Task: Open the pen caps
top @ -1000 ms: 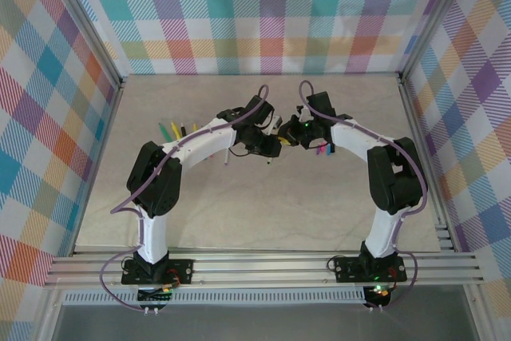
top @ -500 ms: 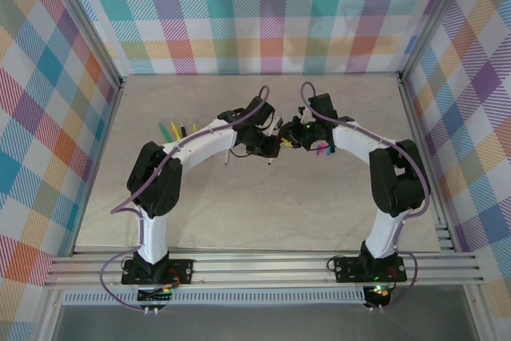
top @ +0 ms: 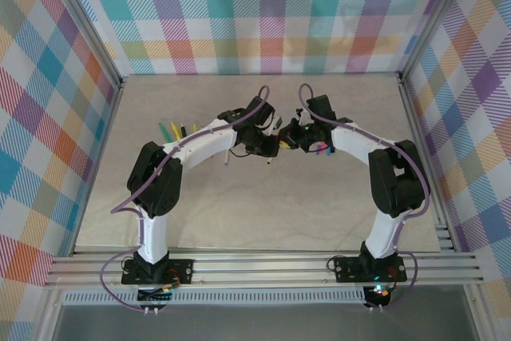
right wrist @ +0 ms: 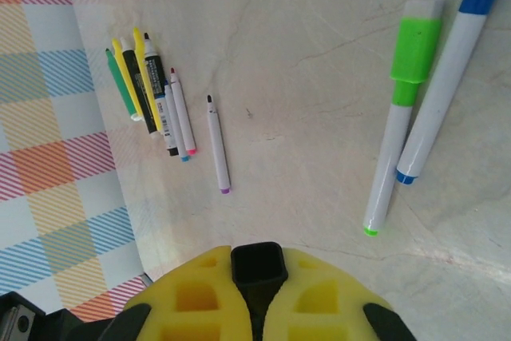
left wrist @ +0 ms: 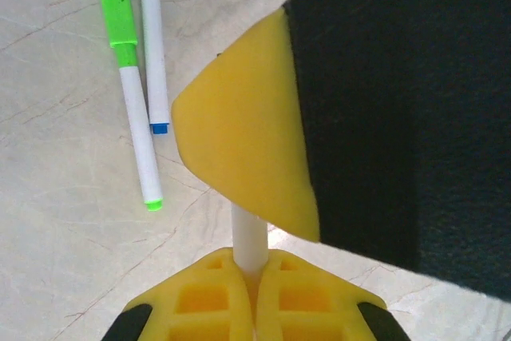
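Legend: the two-handed pull on one pen. My left gripper (left wrist: 254, 273), with ribbed yellow plastic fingers, is clamped tight on the thin white round barrel (left wrist: 247, 237) of a marker. My right gripper (right wrist: 257, 287), of the same yellow plastic, is pinched closed on a small black squarish cap (right wrist: 257, 261), which I judge to be that barrel's end-piece. The joint itself is hidden behind a right finger (left wrist: 239, 157), so I cannot tell whether the cap has come free. Both grips meet just beside the green-capped white marker (left wrist: 132, 105), which lies flat on the pale marbled table (left wrist: 64, 197) touching a blue-ended white marker (left wrist: 153, 45). To do this step well, I should pull straight along the barrel's axis, hands directly opposed and without bending. The smooth, slender plastic could slip or twist in the pads, and a small cap may pop off suddenly. Well apart from the green-capped marker lies a row of loose pens (right wrist: 152, 93), green, yellow, black and white, close together, with a purple-ended one near them.
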Controlling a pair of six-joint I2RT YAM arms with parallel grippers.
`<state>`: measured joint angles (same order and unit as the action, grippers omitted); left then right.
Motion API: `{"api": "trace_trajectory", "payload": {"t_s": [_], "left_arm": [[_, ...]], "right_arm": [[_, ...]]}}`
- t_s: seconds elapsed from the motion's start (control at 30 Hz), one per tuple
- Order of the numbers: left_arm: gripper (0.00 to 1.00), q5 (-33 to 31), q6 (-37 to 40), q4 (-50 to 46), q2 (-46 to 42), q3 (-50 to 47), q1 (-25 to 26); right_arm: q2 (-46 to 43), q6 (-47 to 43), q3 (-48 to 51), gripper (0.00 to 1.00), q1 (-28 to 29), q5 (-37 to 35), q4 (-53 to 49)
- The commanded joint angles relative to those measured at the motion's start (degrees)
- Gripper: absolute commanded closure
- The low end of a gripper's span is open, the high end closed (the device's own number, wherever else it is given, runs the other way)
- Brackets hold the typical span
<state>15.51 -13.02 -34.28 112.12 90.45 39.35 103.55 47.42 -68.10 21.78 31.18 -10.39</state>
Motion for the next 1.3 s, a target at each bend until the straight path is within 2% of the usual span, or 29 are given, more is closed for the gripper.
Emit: {"api": "trace_trajectory", "payload": {"t_s": [0.0, 0.07, 0.1, 0.17, 0.27, 0.37, 0.47, 0.67, 0.8, 0.93, 1.1, 1.27], "left_arm": [[1.00, 3.59, -0.69, 1.34, -2.44, -1.47, 0.80], [1.00, 9.05, -1.53, -0.03, -4.88, -6.10, 3.61], [1.00, 9.45, -1.86, -0.12, -7.63, -10.09, 6.79], [1.00, 8.16, -4.09, 0.66, -13.49, -16.81, 11.75], [1.00, 7.38, -6.99, 2.23, -20.56, -23.47, 13.09], [1.00, 4.61, -6.63, 0.84, -25.19, -25.25, 13.05], [1.00, 3.16, -6.13, 0.13, -26.19, -24.89, 12.74], [0.99, -1.22, -2.74, -1.14, -22.84, -20.78, 9.80], [0.75, -5.34, -2.33, 0.02, -23.52, -18.22, 7.66], [0.60, -6.20, -1.85, 1.73, -22.99, -15.54, 5.31], [0.53, -6.23, -0.99, 3.92, -20.35, -12.74, 4.34], [0.52, -6.12, -0.78, 4.51, -16.84, -9.96, 4.08]], "right_arm": [[-1.56, -0.07, 0.02, 1.00, 0.03, -0.55, -0.25], [-0.27, 0.03, -3.60, 1.00, -3.22, -3.86, -1.51], [2.08, -0.58, -8.56, 1.00, -5.74, -4.87, -4.27], [7.69, -0.80, -19.42, 1.00, -9.48, -1.79, -9.59], [11.34, -1.65, -29.81, 1.00, -10.37, -2.60, -13.83], [13.05, -1.69, -32.90, 1.00, -10.61, -2.53, -15.27], [13.49, -1.29, -31.12, 1.00, -10.53, -1.52, -14.13], [6.95, 0.66, -18.44, 1.00, -10.00, -0.61, -6.59], [2.28, -1.06, -12.46, 1.00, -9.83, -2.01, -6.48], [-1.79, -2.18, -7.59, 1.00, -8.92, -1.74, -6.57], [-5.21, -3.24, -3.80, 1.00, -6.25, -1.94, -6.93], [-6.64, -2.96, -2.48, 1.00, -3.32, -2.02, -6.47]]}}
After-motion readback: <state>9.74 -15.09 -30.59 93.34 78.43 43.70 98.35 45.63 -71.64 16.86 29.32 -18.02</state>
